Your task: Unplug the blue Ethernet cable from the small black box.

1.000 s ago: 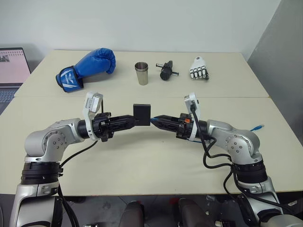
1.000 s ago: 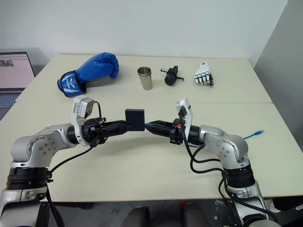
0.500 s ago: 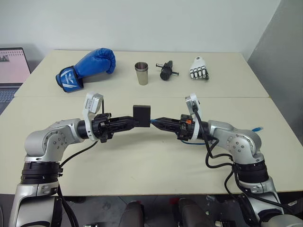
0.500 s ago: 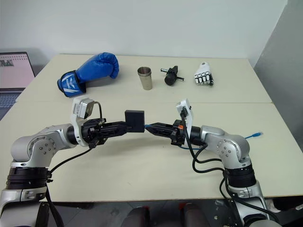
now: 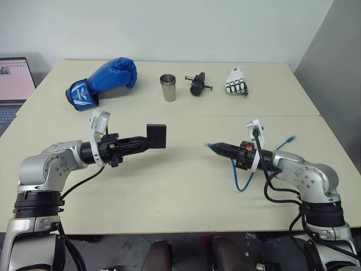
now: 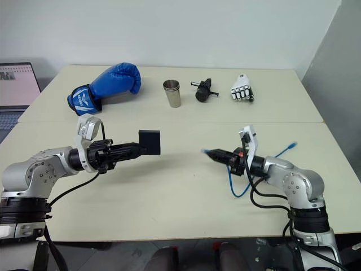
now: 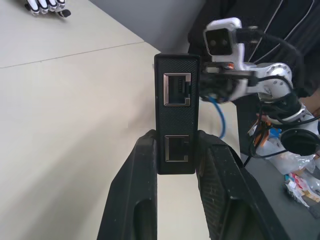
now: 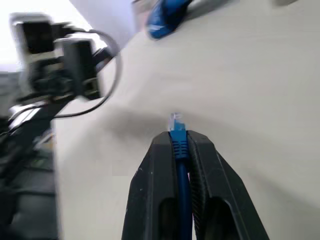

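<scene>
My left gripper (image 5: 144, 141) is shut on the small black box (image 5: 156, 136) and holds it on edge above the table. In the left wrist view the box (image 7: 177, 100) shows two ports, both empty, between my fingers (image 7: 145, 165). Well to its right, my right gripper (image 5: 218, 148) is shut on the blue Ethernet cable (image 5: 243, 179) just behind its plug. The plug (image 8: 174, 121) sticks out free past the fingertips (image 8: 161, 150). The cable's slack loops on the table below the right wrist, and its other end (image 5: 290, 138) lies further right.
Along the back of the table lie a blue boxing glove (image 5: 104, 79), a metal cup (image 5: 168, 87), a black cylindrical gadget (image 5: 197, 84) and a white robot hand (image 5: 237, 82). A laptop (image 5: 14, 84) stands at the far left. A seam crosses the table (image 5: 186, 192) behind the grippers.
The plug has come out of the box. My right gripper pulled away to the right with the cable, and my left gripper drew the box slightly left, opening a wide gap.
</scene>
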Controlling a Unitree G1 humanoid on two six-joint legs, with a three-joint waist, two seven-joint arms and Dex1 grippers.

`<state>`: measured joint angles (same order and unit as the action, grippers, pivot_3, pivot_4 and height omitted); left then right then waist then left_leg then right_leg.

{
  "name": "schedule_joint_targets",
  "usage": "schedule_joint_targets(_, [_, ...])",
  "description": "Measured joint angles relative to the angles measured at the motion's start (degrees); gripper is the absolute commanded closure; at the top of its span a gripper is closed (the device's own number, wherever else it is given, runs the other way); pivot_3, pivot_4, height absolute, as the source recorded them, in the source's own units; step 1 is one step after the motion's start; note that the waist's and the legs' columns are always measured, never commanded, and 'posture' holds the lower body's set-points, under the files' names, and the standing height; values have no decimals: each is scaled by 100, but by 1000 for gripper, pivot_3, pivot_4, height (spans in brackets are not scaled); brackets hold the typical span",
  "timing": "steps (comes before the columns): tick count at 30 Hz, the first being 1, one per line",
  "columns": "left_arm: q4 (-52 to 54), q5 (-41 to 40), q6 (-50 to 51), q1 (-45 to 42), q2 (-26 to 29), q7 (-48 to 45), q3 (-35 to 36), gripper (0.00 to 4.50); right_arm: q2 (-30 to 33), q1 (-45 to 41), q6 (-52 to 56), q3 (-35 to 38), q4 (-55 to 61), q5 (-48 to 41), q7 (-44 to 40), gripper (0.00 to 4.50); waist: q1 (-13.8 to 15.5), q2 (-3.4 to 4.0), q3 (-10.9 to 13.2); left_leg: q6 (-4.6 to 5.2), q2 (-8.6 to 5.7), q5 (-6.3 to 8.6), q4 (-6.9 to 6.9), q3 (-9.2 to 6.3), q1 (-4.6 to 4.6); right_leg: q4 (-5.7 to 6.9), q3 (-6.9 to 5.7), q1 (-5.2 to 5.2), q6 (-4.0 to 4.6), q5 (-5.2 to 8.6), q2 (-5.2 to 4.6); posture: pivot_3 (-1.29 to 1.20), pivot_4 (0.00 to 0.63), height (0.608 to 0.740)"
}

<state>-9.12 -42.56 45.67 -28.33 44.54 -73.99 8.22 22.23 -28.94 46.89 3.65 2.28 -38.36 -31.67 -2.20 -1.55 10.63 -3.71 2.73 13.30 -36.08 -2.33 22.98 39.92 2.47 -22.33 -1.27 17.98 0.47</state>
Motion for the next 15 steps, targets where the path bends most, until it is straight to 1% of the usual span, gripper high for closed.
schedule_joint_targets(4, [50,64,-12,40,-106,95,-16,3729,-102,-586,-1573,-79,-1620,1414,867,4464,-5,1,0,0,0,0,1,5,1,-1,4,-1,6,-3,0,0,150,740])
schedule_joint_targets(5, [77,83,-12,43,-131,106,-44,3729,-102,-710,-1812,-86,-1960,1663,1010,4114,-6,1,0,0,0,0,1,6,2,-2,4,-2,28,-15,-1,0,150,740])
schedule_joint_targets(6, [91,91,-11,54,-148,113,-54,3729,-111,-764,-1985,-99,-2162,1812,1073,3757,-4,1,0,0,1,0,2,5,3,-1,4,-2,29,-15,-1,0,150,740])
schedule_joint_targets(7, [108,96,-11,55,-176,138,-54,3729,-144,-838,-2136,-102,-2389,1944,1098,3676,-5,1,0,-1,0,0,3,6,3,-2,4,-2,30,-15,0,0,150,740])
schedule_joint_targets(9, [206,97,-11,56,-215,170,-56,3729,-195,-875,-2291,-102,-2627,2082,1073,3210,-4,1,0,-1,1,0,3,6,6,-2,5,-3,32,-15,-1,0,150,740])
schedule_joint_targets(12, [298,115,-20,99,-216,232,-56,3729,-215,-873,-2285,-101,-2641,2133,909,2614,-2,6,3,-1,1,0,4,9,6,-4,8,-3,32,-14,-2,0,150,740])
schedule_joint_targets(15, [437,122,-37,228,-239,347,-56,3729,-168,-763,-2199,-99,-2309,2124,653,2022,-1,7,4,-1,1,0,3,7,5,-1,7,-3,32,-14,-3,0,150,740])
